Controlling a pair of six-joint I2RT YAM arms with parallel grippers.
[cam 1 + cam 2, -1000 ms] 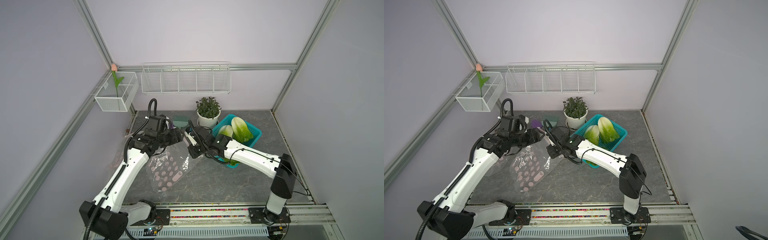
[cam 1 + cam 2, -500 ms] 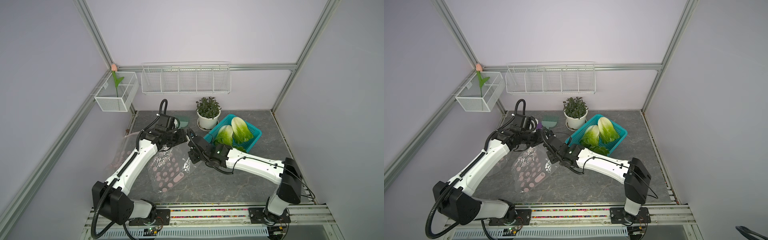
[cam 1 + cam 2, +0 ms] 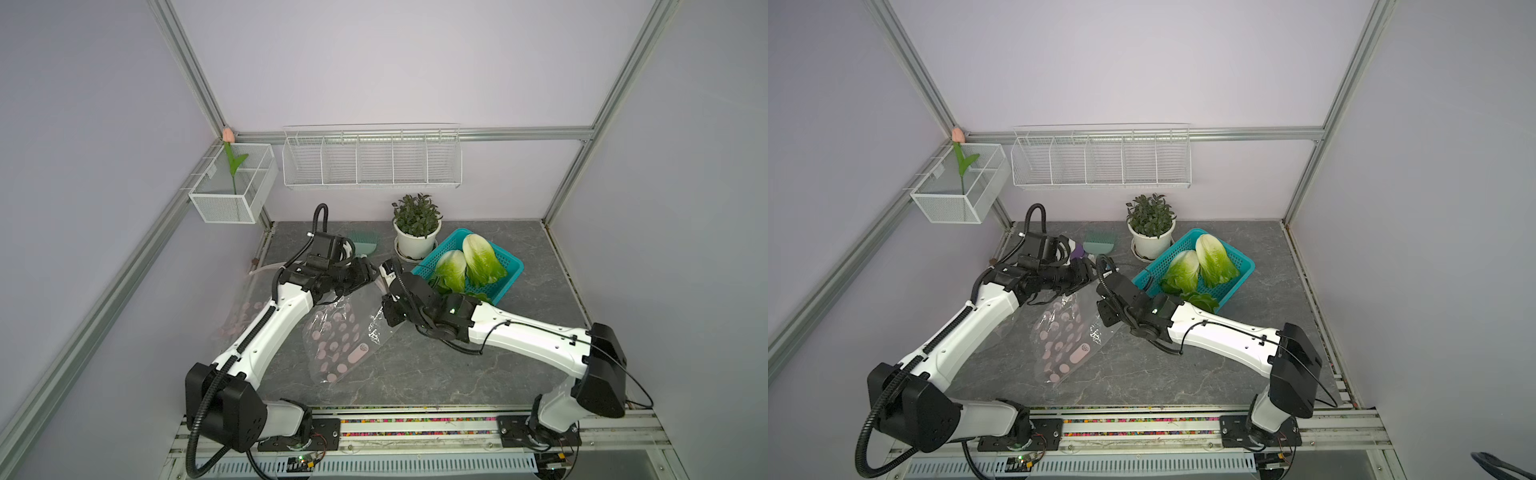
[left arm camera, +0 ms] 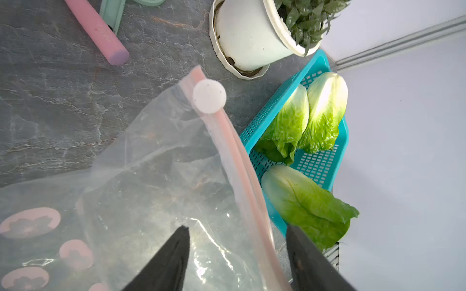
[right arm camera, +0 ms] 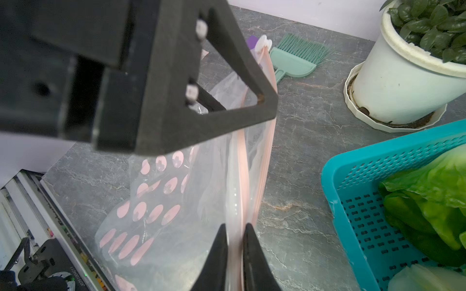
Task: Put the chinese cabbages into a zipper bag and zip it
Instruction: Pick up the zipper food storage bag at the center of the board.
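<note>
Where the zipper bag [image 3: 340, 332] hangs: between the two arms, pink zip edge held up, dotted lower part lying on the table [image 3: 415, 374].
Right gripper [image 5: 235, 225]: fingers [image 5: 219, 252] narrow, pinching the bag's pink zip edge.
Left gripper [image 4: 237, 226]: fingers [image 4: 174, 259] apart, one on each side of that same edge, not clamped on it.
Slider [image 4: 209, 97]: white disc on the zip edge, at the end away from the left fingers.
Chinese cabbages [image 4: 290, 123]: three heads in the teal basket [image 3: 505, 255], just beside the bag's mouth; two lie side by side, the third nearer the right arm.
</note>
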